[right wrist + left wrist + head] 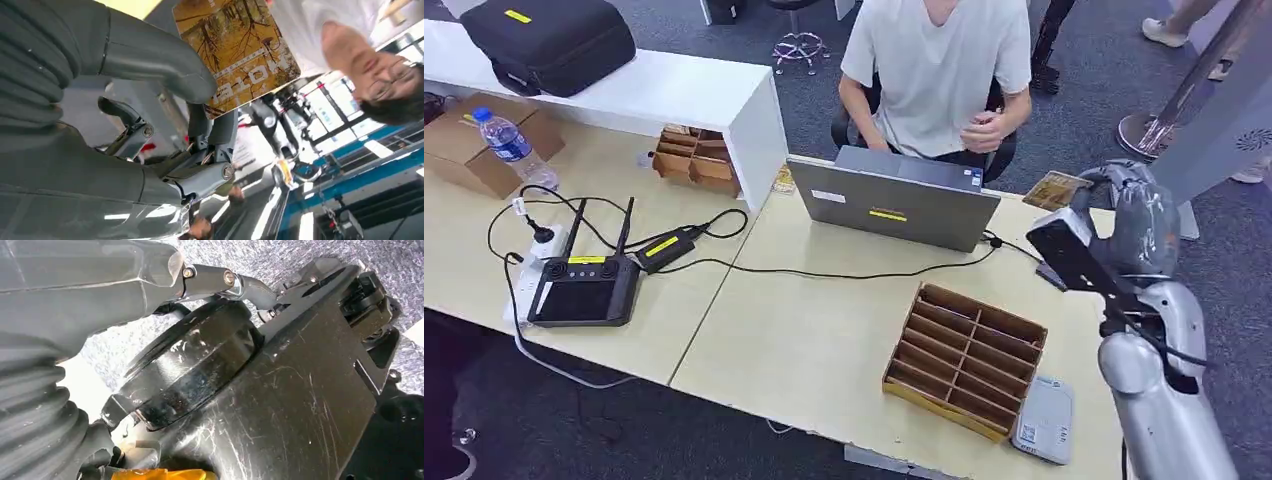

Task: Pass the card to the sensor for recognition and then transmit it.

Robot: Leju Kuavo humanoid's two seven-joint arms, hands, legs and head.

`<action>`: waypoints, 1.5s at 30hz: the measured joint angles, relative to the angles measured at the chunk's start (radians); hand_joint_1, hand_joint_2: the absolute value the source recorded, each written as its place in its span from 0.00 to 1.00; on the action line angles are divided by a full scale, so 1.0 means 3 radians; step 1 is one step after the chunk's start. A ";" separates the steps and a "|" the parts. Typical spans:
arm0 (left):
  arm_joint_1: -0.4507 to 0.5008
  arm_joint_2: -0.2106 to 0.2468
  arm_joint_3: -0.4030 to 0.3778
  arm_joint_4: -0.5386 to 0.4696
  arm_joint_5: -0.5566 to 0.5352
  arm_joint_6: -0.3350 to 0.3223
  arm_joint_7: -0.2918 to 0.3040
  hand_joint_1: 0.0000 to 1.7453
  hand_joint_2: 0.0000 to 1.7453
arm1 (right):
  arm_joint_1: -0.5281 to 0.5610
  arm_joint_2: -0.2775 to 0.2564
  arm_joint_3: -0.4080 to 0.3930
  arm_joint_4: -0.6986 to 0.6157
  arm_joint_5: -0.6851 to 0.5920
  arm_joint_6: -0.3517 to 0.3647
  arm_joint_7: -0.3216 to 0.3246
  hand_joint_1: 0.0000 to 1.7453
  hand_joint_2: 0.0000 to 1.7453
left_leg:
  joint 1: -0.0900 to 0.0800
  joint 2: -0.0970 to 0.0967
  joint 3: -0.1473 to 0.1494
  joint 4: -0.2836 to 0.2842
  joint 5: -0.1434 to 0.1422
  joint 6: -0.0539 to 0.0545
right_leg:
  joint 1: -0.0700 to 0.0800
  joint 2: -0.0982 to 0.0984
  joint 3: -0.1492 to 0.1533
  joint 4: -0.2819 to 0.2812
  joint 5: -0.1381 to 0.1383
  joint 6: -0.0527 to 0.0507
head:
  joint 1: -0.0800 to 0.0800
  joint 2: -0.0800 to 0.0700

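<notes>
The card [235,50], a hotel key card printed with yellow trees, sits pinched in the right hand [1124,215], raised above the far right corner of the counter [804,350] and reaching toward the seated person [939,70] behind the laptop [894,205]. The thumb and the darker fingers [212,127] clamp only one end of it, so most of the card sticks out free. That shallow pinch is the likely weak point: a tug from an odd angle, or the fingers easing too soon, could drop it onto the laptop or the floor. Its long axis seems to run away from the robot, free end toward the person. The reader [1044,420] lies at the near right edge beside the wooden divider tray [964,360]. Whether the left hand's [75,315] fingers are apart or together cannot be told
</notes>
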 joint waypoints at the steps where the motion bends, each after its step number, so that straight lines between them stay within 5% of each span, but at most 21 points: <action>1: -0.0010 0.0000 0.0000 0.0000 -0.0027 -0.0006 0.0019 0.00 1.00 | -0.0099 0.0008 0.0009 0.0107 0.0078 -0.0015 0.0041 1.00 1.00 | 0.0000 0.0000 0.0000 0.0000 0.0001 0.0000 | 0.0000 0.0000 0.0000 0.0000 0.0000 0.0000 | 0.0000 0.0000; 10: -0.0082 -0.0020 0.0000 0.0000 -0.0203 -0.0045 0.0100 0.00 1.00 | -0.0836 0.0103 0.0057 0.1059 0.0505 -0.0140 0.0285 1.00 1.00 | 0.0000 -0.0002 0.0000 0.0001 0.0004 -0.0002 | 0.0000 -0.0001 -0.0001 0.0000 0.0002 0.0000 | 0.0000 0.0000; 21: -0.0131 -0.0046 0.0000 -0.0001 -0.0291 -0.0067 0.0155 0.00 1.00 | -0.1289 0.0223 0.0062 0.1774 0.0663 -0.0262 0.0398 1.00 1.00 | 0.0000 -0.0003 0.0000 0.0001 0.0004 -0.0001 | 0.0000 -0.0001 -0.0001 0.0001 0.0002 0.0000 | 0.0001 0.0000; 22: -0.0131 -0.0047 0.0000 -0.0001 -0.0289 -0.0069 0.0156 0.00 1.00 | -0.1299 0.0229 0.0062 0.1800 0.0663 -0.0262 0.0393 0.00 1.00 | 0.0000 -0.0003 0.0000 0.0001 0.0004 -0.0001 | 0.0000 -0.0001 -0.0001 0.0000 0.0002 0.0000 | 0.0000 0.0000; 39: -0.0135 -0.0041 0.0000 -0.0001 -0.0206 -0.0119 0.0156 0.00 1.00 | -0.1311 0.0259 0.0061 0.1897 0.0728 -0.0255 0.0413 0.00 1.00 | 0.0000 -0.0003 0.0000 0.0001 0.0004 -0.0001 | 0.0000 -0.0001 -0.0003 0.0000 0.0002 0.0000 | 0.0000 0.0000; 45: -0.0129 -0.0042 0.0000 -0.0001 -0.0158 -0.0099 0.0156 0.00 1.00 | -0.1335 0.0141 0.0047 0.1959 0.0915 -0.0254 0.0531 0.00 1.00 | 0.0000 -0.0004 0.0000 0.0002 0.0005 -0.0001 | 0.0000 -0.0003 -0.0003 0.0000 0.0002 0.0000 | 0.0000 0.0000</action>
